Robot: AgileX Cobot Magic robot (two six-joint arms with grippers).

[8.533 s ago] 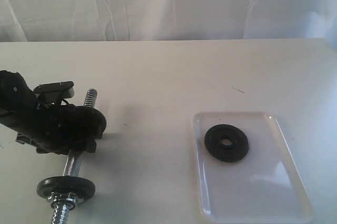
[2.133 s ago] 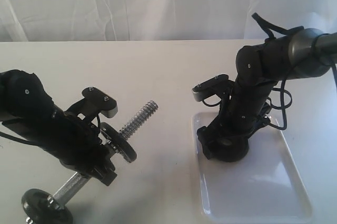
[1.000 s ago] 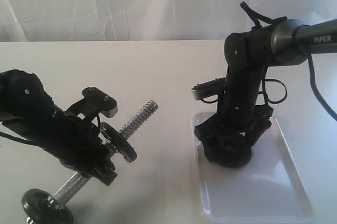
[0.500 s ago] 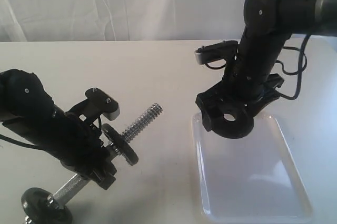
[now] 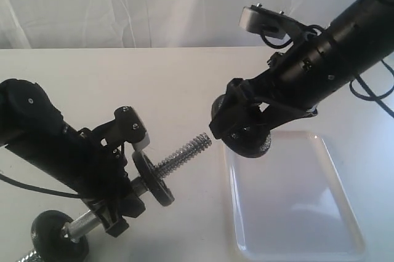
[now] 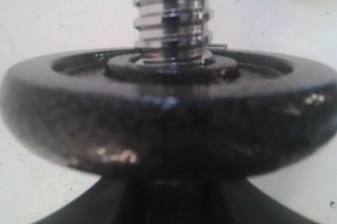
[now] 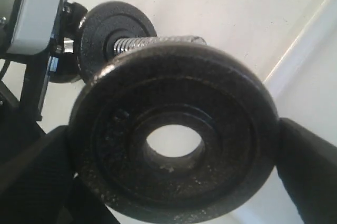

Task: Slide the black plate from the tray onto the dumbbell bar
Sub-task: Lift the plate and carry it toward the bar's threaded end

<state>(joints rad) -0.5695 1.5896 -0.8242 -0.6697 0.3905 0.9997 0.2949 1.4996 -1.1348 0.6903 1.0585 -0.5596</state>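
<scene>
My right fingers (image 7: 308,163): spread wide, one black pad pressed on each side of the rim of the small round matte black plate (image 7: 174,92) with a centre hole.
My right gripper (image 5: 245,131): holds that plate (image 5: 251,144) in the air, tilted, with its flat face turned toward the bar's tip.
Black plate: lifted clear of the tray, over the tray's edge on the bar's side. It is just beside the threaded tip with a small gap, not yet on it. From my right wrist, the tip shows past the rim and is not lined up with the hole.
My left gripper (image 5: 123,195): closed on the short chrome steel dumbbell bar (image 5: 184,151) between its two discs. The pads themselves are mostly hidden.
Dumbbell bar: tilted, with its spiral-threaded end (image 6: 171,8) raised and pointing at the plate. Its other end is low, near the table.
Upper black disc (image 5: 152,178): sits on the bar just beyond my left gripper, with bare thread running on past it.
Lower black disc (image 5: 58,243): sits at the bar's low end, close to the picture's edge.
Glossy white rectangular plastic tray (image 5: 289,200): lies flat on the table, below my right gripper.
Pale table (image 5: 154,83): carries the tray, with a white cloth backdrop (image 5: 154,3) behind it.
</scene>
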